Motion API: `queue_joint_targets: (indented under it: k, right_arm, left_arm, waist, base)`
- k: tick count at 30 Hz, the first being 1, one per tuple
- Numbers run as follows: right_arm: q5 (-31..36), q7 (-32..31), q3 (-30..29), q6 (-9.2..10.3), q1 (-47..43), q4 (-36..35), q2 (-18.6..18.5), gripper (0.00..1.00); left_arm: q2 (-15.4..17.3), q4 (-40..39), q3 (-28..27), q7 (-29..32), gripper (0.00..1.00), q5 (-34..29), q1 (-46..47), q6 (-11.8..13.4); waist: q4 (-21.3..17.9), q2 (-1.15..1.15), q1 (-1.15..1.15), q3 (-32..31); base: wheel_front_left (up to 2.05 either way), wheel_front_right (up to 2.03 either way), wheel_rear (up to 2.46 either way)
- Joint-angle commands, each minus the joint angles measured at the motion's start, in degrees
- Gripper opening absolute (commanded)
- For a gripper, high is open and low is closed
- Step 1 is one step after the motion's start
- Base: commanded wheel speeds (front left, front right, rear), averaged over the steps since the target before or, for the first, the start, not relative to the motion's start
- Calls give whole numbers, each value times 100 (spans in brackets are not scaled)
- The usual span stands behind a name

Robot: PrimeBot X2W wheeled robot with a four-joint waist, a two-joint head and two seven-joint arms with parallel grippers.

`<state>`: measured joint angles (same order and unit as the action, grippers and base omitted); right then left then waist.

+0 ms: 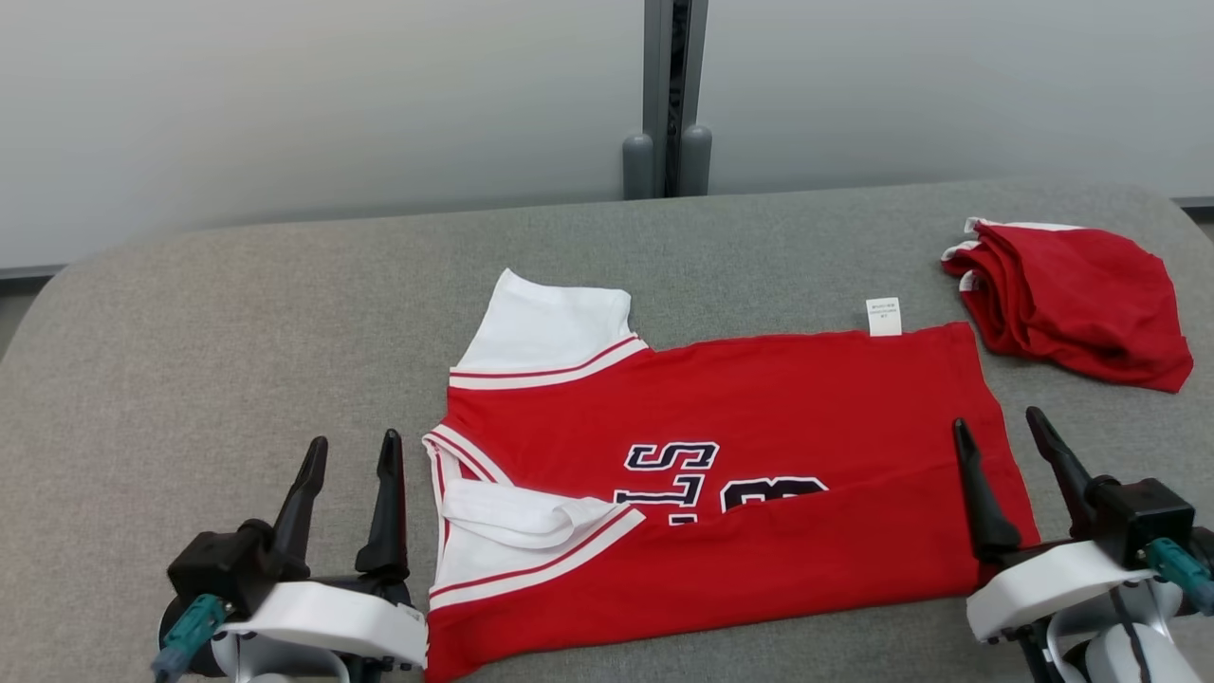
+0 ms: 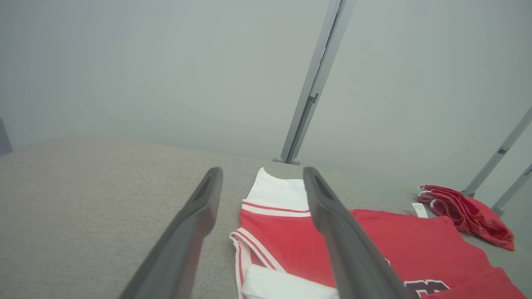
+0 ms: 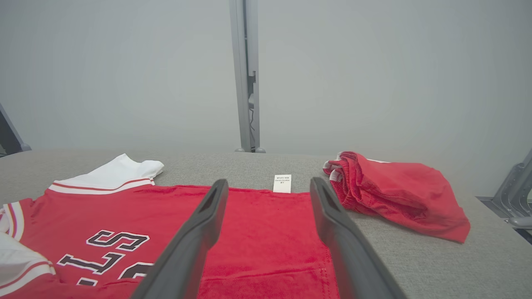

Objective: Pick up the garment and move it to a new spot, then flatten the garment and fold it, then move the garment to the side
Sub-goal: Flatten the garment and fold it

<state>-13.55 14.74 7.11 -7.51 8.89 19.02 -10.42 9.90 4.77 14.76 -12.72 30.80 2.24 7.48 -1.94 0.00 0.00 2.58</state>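
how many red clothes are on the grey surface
2: a red jersey spread at the centre, and a bunched red garment at the far right. More could lie hidden underneath.

Room left of jersey (image 1: 759,408); red bundle (image 1: 1072,304) blocks far rt.

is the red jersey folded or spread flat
Partly folded: the jersey has its near edge laid over the lettering.

Left gripper (image 2: 262,173), fingers spread apart, over a grey surface (image 2: 83,199) beside a red jersey (image 2: 286,236) with white sleeves
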Motion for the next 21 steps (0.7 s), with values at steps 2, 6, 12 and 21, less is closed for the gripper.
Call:
queue_joint_targets:
  k: [2,6,12,21]
  right_arm:
    - [103,57,-1,3,10,22,51,100]
    - [174,58,87,3,50,23,156,100]
    - [199,60,158,3,221,-65,153,100]
    - [56,60,142,3,605,-288,123,100]
  left_arm:
    - [-47,209,52,-66,100,-61,182,-88]
    - [-180,765,222,-79,100,-122,660,-243]
    - [-262,1762,453,276,100,-263,1841,-398]
    - [-409,3433,658,943,100,-375,3889,-563]
  waist:
    - [-6,0,0,-112]
    - [-42,0,0,-140]
    - [-273,0,0,229]
    - [-616,0,0,1285]
  base:
    - [0,0,0]
    - [0,0,0]
    - [0,0,0]
    - [0,0,0]
